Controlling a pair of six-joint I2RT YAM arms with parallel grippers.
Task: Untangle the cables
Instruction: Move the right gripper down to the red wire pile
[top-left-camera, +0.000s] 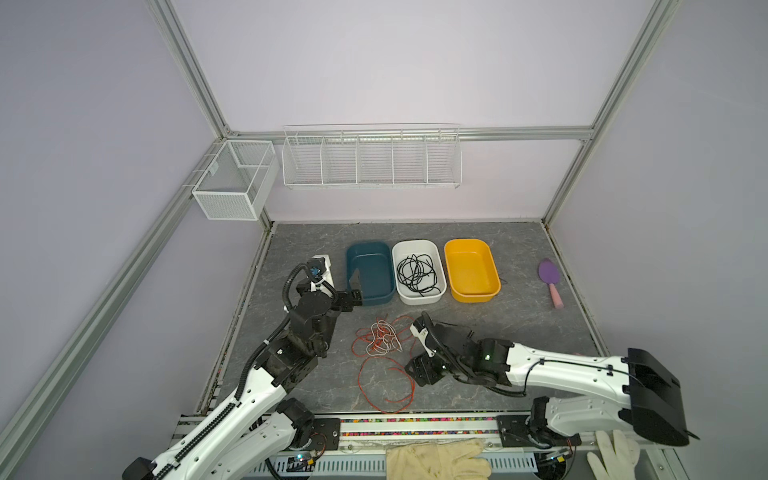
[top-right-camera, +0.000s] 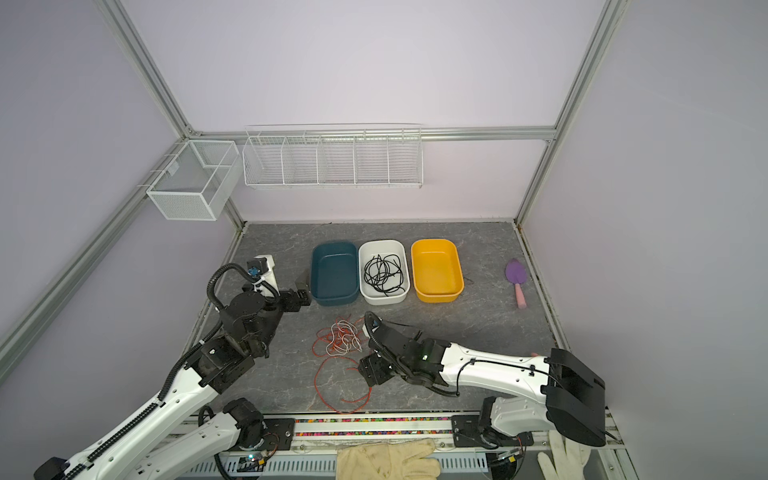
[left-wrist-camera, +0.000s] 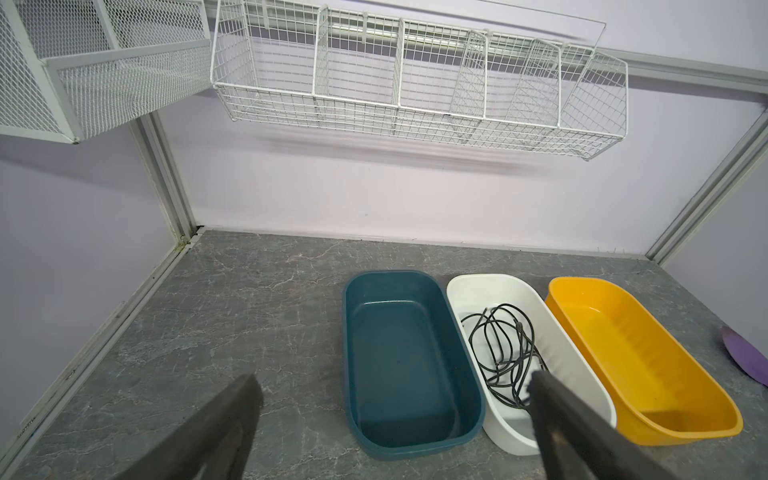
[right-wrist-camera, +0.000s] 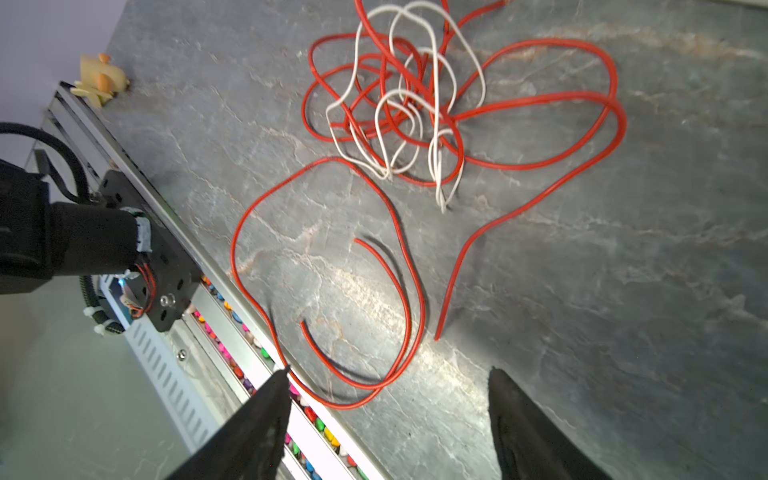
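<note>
On veined grey tabletop (right-wrist-camera: 623, 332) | thin red-and-white cables (right-wrist-camera: 409, 104), tangled glossy loops

Bare tabletop (top-left-camera: 523, 307) lies open between the yellow tub (top-left-camera: 473, 297) and purple brush (top-left-camera: 548, 272); that tub, the white tub (top-left-camera: 419, 299) and the blue tub (top-left-camera: 378, 300) wall the back, and red and white cables (top-left-camera: 380, 338) sprawl mid-front.

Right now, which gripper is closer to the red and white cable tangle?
Right. The right gripper sits open beside the tangle; the left gripper is off by the teal bin.
</note>
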